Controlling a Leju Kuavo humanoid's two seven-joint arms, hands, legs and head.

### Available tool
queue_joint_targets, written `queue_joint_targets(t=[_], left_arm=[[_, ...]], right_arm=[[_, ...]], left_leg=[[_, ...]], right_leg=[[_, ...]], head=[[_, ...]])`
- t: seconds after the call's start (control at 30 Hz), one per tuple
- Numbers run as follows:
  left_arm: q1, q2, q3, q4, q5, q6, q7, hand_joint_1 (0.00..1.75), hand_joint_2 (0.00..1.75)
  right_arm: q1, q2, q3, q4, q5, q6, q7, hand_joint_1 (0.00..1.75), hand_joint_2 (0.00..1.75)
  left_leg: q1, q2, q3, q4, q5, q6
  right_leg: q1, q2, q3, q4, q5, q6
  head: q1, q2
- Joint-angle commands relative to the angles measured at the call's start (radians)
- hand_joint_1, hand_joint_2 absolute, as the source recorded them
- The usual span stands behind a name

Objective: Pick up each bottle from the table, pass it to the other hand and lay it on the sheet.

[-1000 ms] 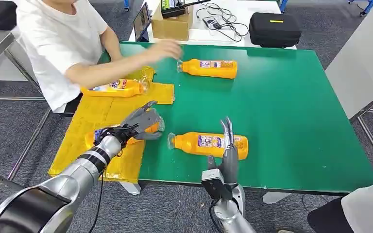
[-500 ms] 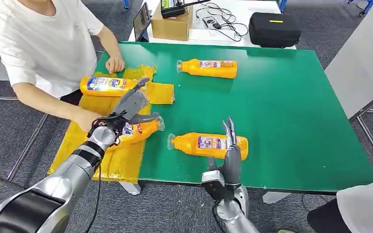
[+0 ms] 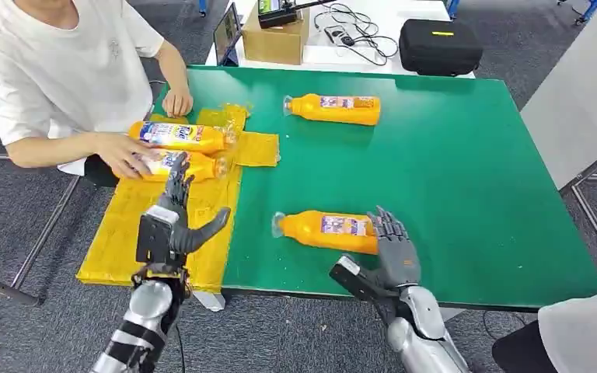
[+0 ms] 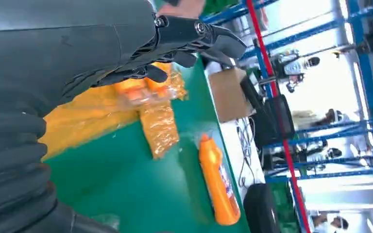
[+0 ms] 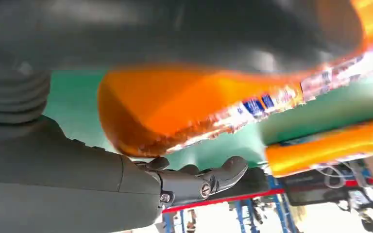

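A person's hand (image 3: 128,155) rests on two bottles (image 3: 177,136) lying on the yellow sheet (image 3: 124,233). The left hand (image 3: 172,225) hovers over the sheet, fingers spread, empty. On the green surface (image 3: 466,179), the right hand (image 3: 392,245) is open beside the near bottle (image 3: 326,231); a far bottle (image 3: 334,109) lies apart.

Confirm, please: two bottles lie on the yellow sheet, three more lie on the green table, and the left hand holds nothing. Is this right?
Not quite. The head view shows two bottles on the green table, not three: the far bottle and the near bottle. The rest is right.
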Motion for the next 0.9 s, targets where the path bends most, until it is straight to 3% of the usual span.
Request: queue_joint_targets(t=[0.03, 0.33, 0.4, 0.57, 0.73, 0.9], left_arm=[[0.041, -0.028, -0.030, -0.075, 0.009, 0.021, -0.003, 0.00, 1.75], [0.041, -0.021, -0.036, -0.085, 0.006, 0.024, -0.003, 0.00, 1.75], [0.023, -0.016, -0.057, -0.070, -0.097, 0.111, -0.028, 0.00, 1.75], [-0.042, -0.034, -0.108, 0.014, -0.056, 0.061, 0.004, 0.00, 1.75], [-0.055, -0.034, -0.112, 0.039, -0.022, 0.037, 0.018, 0.00, 1.75], [-0.085, -0.049, -0.091, 0.082, 0.020, 0.018, 0.031, 0.00, 1.75]], right_arm=[[-0.057, 0.000, -0.038, 0.112, 0.031, 0.032, 0.015, 0.00, 1.75], [-0.070, 0.002, -0.034, 0.137, 0.039, 0.065, 0.024, 0.00, 1.75], [-0.112, 0.008, -0.009, 0.187, 0.067, 0.134, 0.046, 0.00, 1.75], [-0.265, 0.062, 0.059, 0.332, 0.142, 0.173, 0.086, 0.00, 1.75], [-0.324, 0.081, 0.109, 0.383, 0.197, 0.254, 0.156, 0.00, 1.75], [-0.404, 0.118, 0.164, 0.452, 0.222, 0.434, 0.195, 0.00, 1.75]], left_leg=[[0.001, 0.002, 0.004, 0.000, -0.002, -0.001], [0.001, 0.001, 0.005, 0.000, -0.002, -0.001], [0.001, 0.002, 0.005, 0.000, -0.002, -0.001], [0.001, 0.004, 0.004, 0.001, -0.001, -0.001], [0.001, 0.005, 0.006, -0.001, 0.000, -0.001], [0.001, 0.005, 0.004, 0.000, 0.001, -0.001]], right_leg=[[0.001, 0.000, 0.004, 0.000, -0.002, -0.002], [0.001, -0.001, 0.006, 0.000, -0.002, -0.002], [0.001, 0.000, 0.005, 0.000, -0.002, -0.002], [0.001, 0.001, 0.004, 0.001, -0.001, -0.003], [0.001, 0.001, 0.004, 0.000, 0.001, -0.003], [0.001, 0.001, 0.002, 0.001, 0.003, -0.004]], head=[[-0.001, 0.000], [0.000, 0.000], [0.000, 0.000], [0.000, 0.000], [0.000, 0.000], [0.000, 0.000]])
